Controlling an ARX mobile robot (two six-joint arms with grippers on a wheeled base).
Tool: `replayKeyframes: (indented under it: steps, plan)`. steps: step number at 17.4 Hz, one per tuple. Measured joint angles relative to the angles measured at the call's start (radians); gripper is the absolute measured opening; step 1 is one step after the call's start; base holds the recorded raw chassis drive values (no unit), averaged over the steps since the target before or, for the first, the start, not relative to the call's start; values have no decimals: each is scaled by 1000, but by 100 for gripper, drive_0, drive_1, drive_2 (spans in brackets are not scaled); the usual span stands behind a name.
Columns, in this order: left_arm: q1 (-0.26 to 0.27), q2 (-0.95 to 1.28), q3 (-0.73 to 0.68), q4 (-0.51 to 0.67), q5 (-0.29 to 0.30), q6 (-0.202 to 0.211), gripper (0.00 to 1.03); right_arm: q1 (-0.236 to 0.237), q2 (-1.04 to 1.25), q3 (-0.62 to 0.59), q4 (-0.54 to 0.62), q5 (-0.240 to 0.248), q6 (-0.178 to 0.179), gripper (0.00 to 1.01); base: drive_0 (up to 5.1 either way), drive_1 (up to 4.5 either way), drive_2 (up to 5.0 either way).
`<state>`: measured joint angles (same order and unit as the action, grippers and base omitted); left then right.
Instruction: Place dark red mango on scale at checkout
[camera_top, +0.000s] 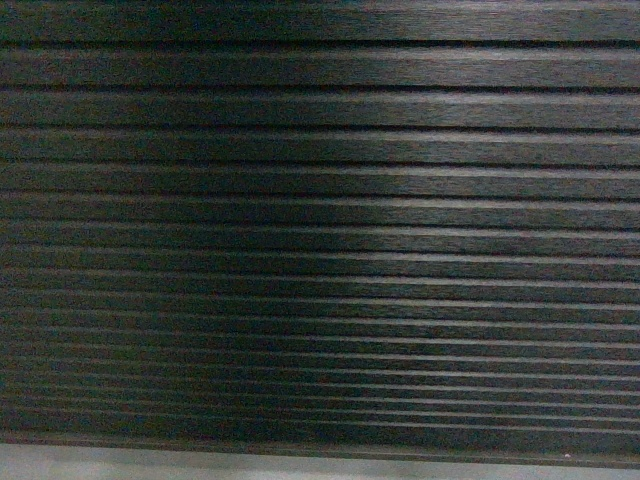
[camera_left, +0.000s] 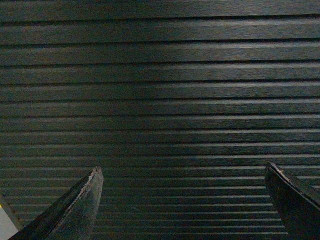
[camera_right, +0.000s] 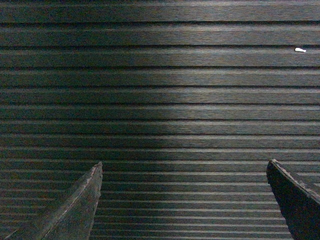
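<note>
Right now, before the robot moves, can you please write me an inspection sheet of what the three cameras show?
Surface: nothing seen; no counter top or table is in view.
Job's things: only the checkout front shows, a dark panel of horizontal slats that fills all three views. Mango and scale: nothing seen.
Clutter: one small white speck on a slat in the right wrist view; too small to tell what it is.
Grippers: left gripper has its jaws wide apart with nothing between them; right gripper the same.
Cables: nothing seen.
Surroundings: a pale floor strip under the panel in the head view.
</note>
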<state>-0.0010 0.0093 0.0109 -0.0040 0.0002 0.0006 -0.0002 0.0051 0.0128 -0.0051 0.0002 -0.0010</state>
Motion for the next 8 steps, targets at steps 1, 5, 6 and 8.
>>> replayKeyframes:
  steps: [1, 5, 6, 8]
  plan:
    - [0, 0, 0, 0, 0, 0, 98, 0, 0, 0, 0, 0, 0, 98, 0, 0, 0]
    - [0, 0, 0, 0, 0, 0, 98, 0, 0, 0, 0, 0, 0, 98, 0, 0, 0]
    - [0, 0, 0, 0, 0, 0, 98, 0, 0, 0, 0, 0, 0, 98, 0, 0, 0]
    - [0, 0, 0, 0, 0, 0, 98, 0, 0, 0, 0, 0, 0, 98, 0, 0, 0]
